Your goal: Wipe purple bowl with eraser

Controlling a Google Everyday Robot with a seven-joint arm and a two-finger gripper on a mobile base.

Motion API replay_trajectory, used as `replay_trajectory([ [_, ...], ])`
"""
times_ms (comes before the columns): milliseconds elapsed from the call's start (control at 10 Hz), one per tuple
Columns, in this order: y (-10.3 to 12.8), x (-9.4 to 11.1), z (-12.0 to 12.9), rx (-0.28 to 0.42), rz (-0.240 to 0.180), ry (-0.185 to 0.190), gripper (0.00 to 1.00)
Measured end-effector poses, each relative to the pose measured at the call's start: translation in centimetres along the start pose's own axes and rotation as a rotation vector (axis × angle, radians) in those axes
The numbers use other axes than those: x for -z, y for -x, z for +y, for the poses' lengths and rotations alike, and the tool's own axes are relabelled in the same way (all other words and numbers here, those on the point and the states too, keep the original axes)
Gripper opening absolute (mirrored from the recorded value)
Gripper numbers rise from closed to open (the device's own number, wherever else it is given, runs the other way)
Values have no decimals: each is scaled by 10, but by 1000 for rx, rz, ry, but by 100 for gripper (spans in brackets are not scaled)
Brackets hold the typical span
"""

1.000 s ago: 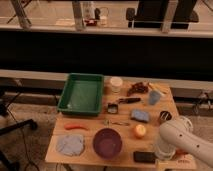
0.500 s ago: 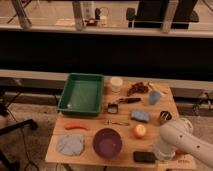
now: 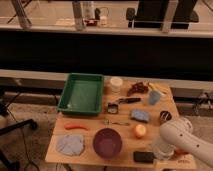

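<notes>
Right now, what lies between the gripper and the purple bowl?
Only the eraser, beside the gripper at the near corner; bare table from it to the purple bowl. Shown in the camera view.

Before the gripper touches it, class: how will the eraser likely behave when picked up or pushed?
The eraser looks like a flat, solid block: probably stiff, and it won't roll. It lies near the table's front edge, so a push might slide it off. The gripper is just beside it.
</notes>
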Motion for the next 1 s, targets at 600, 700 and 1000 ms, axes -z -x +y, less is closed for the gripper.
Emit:
replay_trajectory([
  [600, -4, -1, -2, 17, -57, -27, 80],
  [700, -5, -2, -1, 22, -61, -30, 80],
  [1000, -2, -4, 0, 51, -49, -37, 80],
])
